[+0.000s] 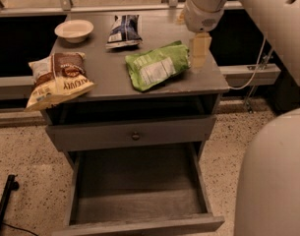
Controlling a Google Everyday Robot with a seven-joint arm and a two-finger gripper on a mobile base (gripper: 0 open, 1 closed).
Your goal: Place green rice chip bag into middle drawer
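On the grey table point(103, 58) lie three bags, the green rice chip bag point(157, 65), a dark blue-and-white bag point(124, 31) and a tan-and-brown bag point(58, 77), plus one white bowl point(74, 30) at the far left. Below sit one closed drawer front with a knob point(132, 134) and one pulled-out middle drawer point(139, 226). The green bag lies right of centre on the tabletop, with the gripper point(198, 50) just beside its right end; the gripper is open.

White bowl point(74, 30), blue bag point(123, 31), tan bag point(56, 80)
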